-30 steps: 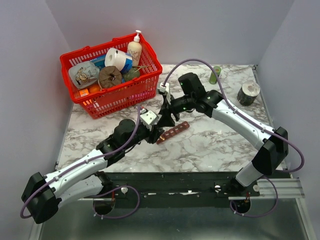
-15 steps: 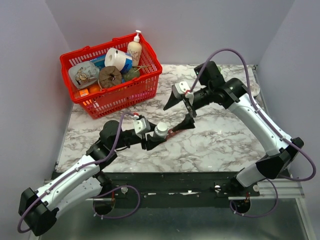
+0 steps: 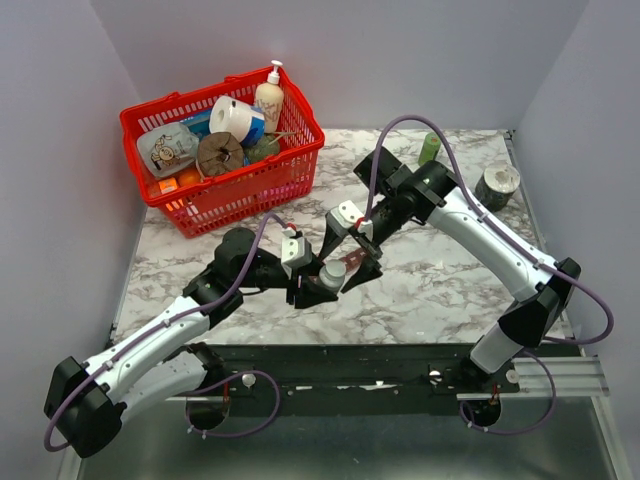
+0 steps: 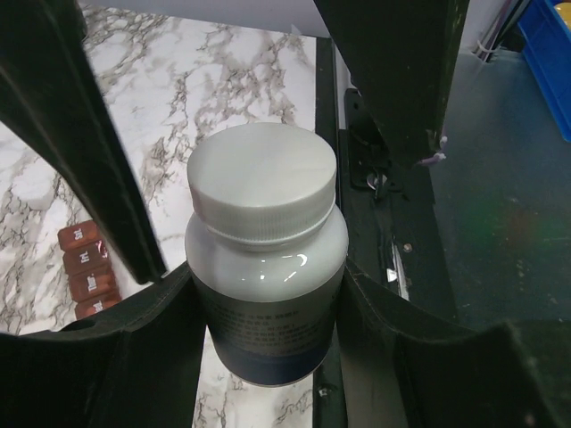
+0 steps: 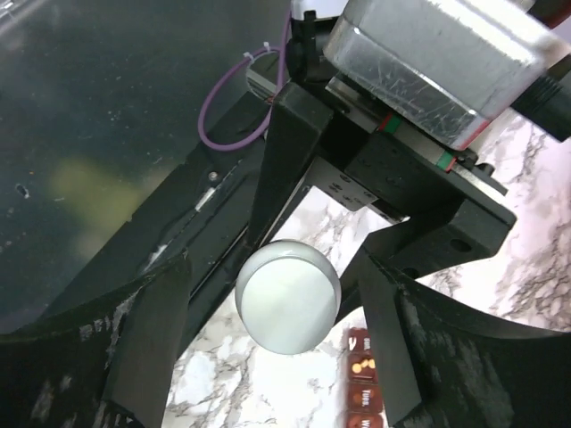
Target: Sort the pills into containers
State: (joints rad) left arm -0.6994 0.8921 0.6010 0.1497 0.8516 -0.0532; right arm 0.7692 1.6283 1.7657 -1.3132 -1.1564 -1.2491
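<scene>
My left gripper (image 3: 316, 287) is shut on a white pill bottle (image 4: 266, 294) with a white screw cap (image 4: 262, 183), gripping its body and holding it upright above the table. My right gripper (image 3: 346, 255) is open and straddles the cap (image 5: 287, 296). Its fingers (image 5: 147, 343) stand on either side with gaps showing. The containers (image 5: 368, 392), a dark red-brown strip of small compartments, lie on the marble just beyond the bottle and are partly hidden in the top view (image 3: 352, 261). One open compartment holds yellow pills (image 5: 361, 365). The strip also shows in the left wrist view (image 4: 87, 272).
A red mesh basket (image 3: 262, 180) full of household items stands at the back left. A slim green bottle (image 3: 429, 149) and a grey roll (image 3: 497, 185) sit at the back right. The table's near edge with its dark rail (image 3: 340, 352) runs just in front of the bottle.
My right gripper swung up and away to the right, opened wider, then came back down over the bottle's cap. My left gripper brought the bottle a little towards the table's near edge.
</scene>
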